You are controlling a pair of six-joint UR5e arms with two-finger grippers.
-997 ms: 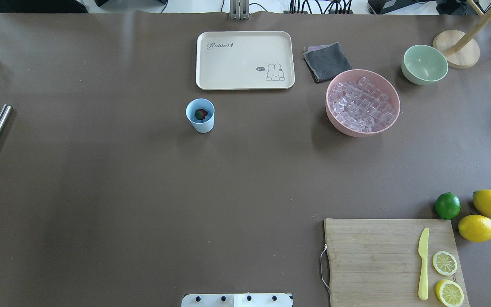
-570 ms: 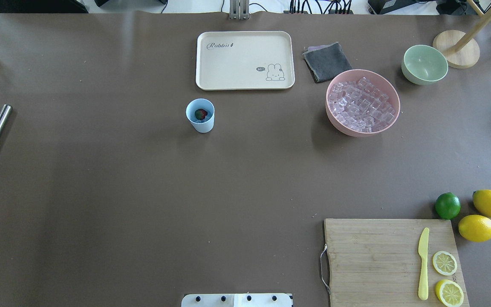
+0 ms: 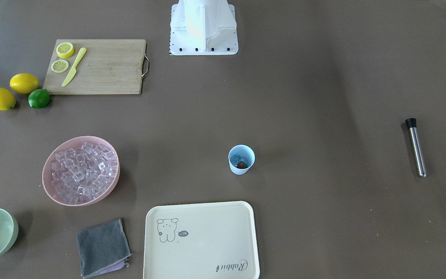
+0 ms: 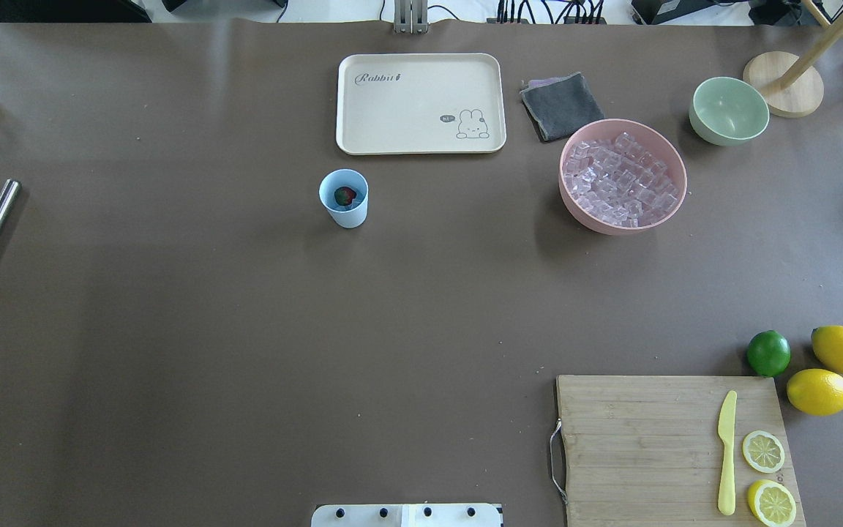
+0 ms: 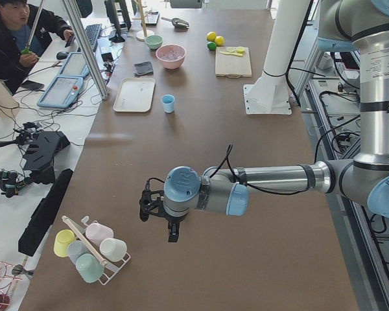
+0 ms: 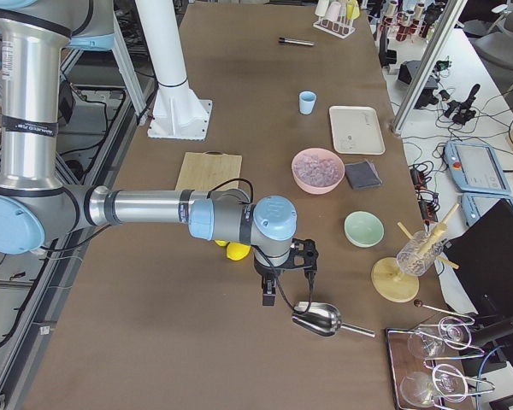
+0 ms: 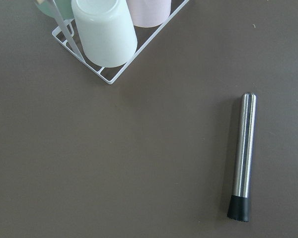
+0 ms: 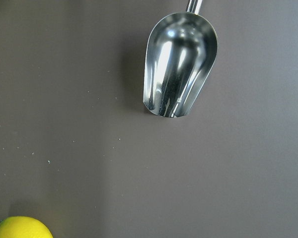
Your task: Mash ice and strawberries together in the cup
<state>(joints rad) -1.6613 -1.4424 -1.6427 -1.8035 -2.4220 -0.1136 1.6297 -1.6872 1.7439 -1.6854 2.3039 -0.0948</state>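
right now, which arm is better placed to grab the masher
Left. The masher lies below the left gripper, in its wrist view; the right gripper hangs over the scoop at the opposite end.

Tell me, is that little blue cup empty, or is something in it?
Not empty. The cup stands upright with a red strawberry inside, plus what look like clear ice cubes beside it.

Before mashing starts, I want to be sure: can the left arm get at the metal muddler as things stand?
Probably yes. The left wrist camera looks down on the muddler, lying flat on bare table with nothing over it. The wire cup rack stands to one side, apart from it.
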